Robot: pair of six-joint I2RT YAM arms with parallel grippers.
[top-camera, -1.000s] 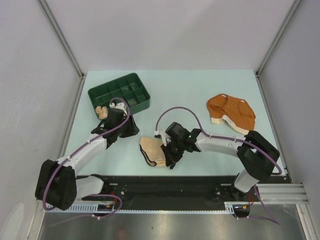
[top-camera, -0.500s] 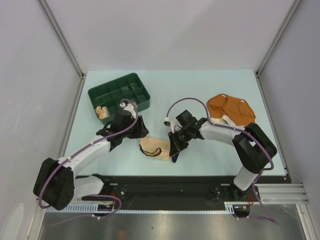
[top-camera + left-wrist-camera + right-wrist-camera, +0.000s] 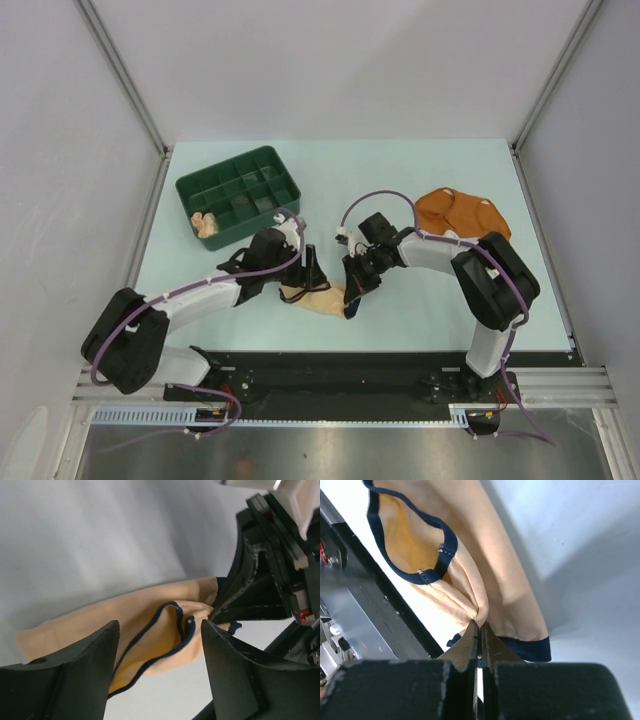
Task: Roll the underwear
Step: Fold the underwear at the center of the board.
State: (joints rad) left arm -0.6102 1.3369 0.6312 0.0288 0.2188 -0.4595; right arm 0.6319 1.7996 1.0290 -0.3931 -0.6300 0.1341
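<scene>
**Q:** Where is the underwear, seen from above?

**A:** The cream underwear (image 3: 322,299) with dark trim lies low in the middle of the frame, on the pale desk (image 3: 400,170), between the two arms. The rust-orange underwear (image 3: 460,214) is flat at the upper right, its lower edge partly covered by the right arm. The peach underwear (image 3: 205,225) is bunched at the lower left corner of the green tray (image 3: 240,190). It sits in a compartment.

**Q:** What are the tools doing?

**A:** The right tool (image 3: 480,641) is pressed together, pinching a gathered fold of the cream cloth near its trimmed edge. The left tool (image 3: 308,272) is spread wide and holds nothing. In its wrist view the cloth lies in the gap between its two fingers (image 3: 75,680).

**Q:** Which step does this look like?

**A:** Probably straightening the cream piece before rolling. It looks rumpled, with the trim looping over itself.

**Q:** How could that go well?

**A:** I would have the left tool close on the far side of the cloth, away from the right pinch. The two could then pull gently apart to flatten it. A deep grip on a single layer seems safer, because thin soft cloth slips and bunches. Rolling looks easier from a flat, straight edge.
</scene>
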